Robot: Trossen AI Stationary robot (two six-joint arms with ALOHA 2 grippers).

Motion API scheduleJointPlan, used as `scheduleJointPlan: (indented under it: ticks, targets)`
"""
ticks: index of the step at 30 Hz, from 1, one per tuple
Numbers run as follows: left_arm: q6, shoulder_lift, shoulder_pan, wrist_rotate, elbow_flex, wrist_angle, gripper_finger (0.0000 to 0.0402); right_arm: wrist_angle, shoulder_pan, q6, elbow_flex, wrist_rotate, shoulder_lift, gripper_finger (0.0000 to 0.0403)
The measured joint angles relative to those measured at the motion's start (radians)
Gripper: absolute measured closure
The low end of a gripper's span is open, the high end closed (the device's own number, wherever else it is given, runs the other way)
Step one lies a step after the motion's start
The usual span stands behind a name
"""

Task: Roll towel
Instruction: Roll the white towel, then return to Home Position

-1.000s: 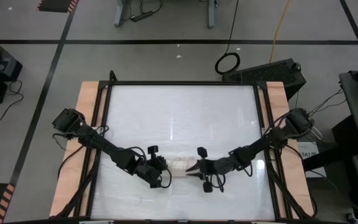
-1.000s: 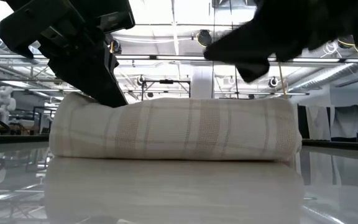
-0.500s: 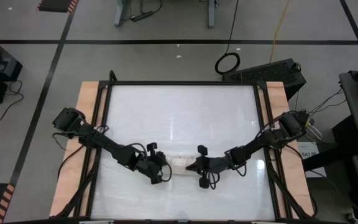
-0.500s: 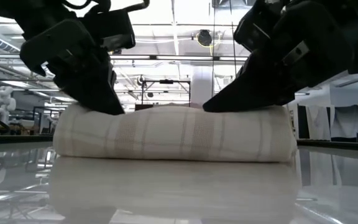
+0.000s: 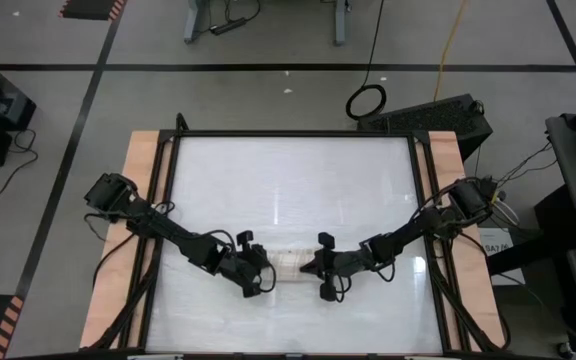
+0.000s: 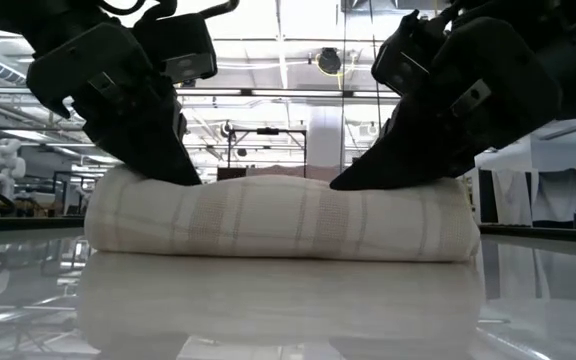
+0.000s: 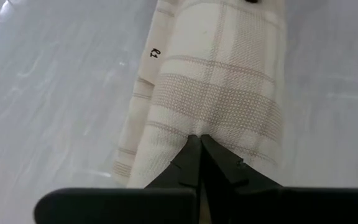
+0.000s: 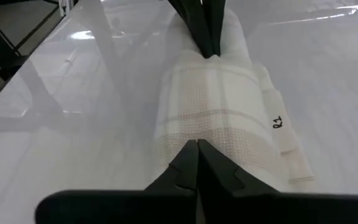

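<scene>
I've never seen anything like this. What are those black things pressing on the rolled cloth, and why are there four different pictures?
They are the two arms of a robot working at a white table. One camera looks straight down, one sits at table height, and one rides on each wrist. The only thing lying on the table is a checked towel, already rolled into a log. The left gripper and the right gripper each press down on top of the roll, one near each end. Both have their fingers shut, tips pushed into the cloth; the pictures do not show whether any cloth is pinched between them.
</scene>
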Motion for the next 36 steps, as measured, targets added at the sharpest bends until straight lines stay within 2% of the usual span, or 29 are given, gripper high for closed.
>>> scheduleJointPlan:
  ticks: [7,15,27,36]
  targets:
    - [0.044,-0.017,-0.012,0.010,-0.001,0.001,0.0388,-0.027,0.000,-0.019,0.000,-0.009,0.000,0.0403]
    - [0.058,-0.099,-0.027,0.015,-0.003,-0.038,0.0388,-0.002,0.000,-0.045,-0.003,-0.033,-0.005,0.0403]
    - [0.089,-0.197,-0.026,-0.017,-0.003,-0.093,0.0388,-0.014,-0.013,-0.102,-0.006,-0.034,-0.093,0.0402]
    - [0.081,-0.207,-0.049,-0.015,-0.003,-0.124,0.0388,-0.021,-0.013,-0.123,-0.005,-0.037,-0.145,0.0402]
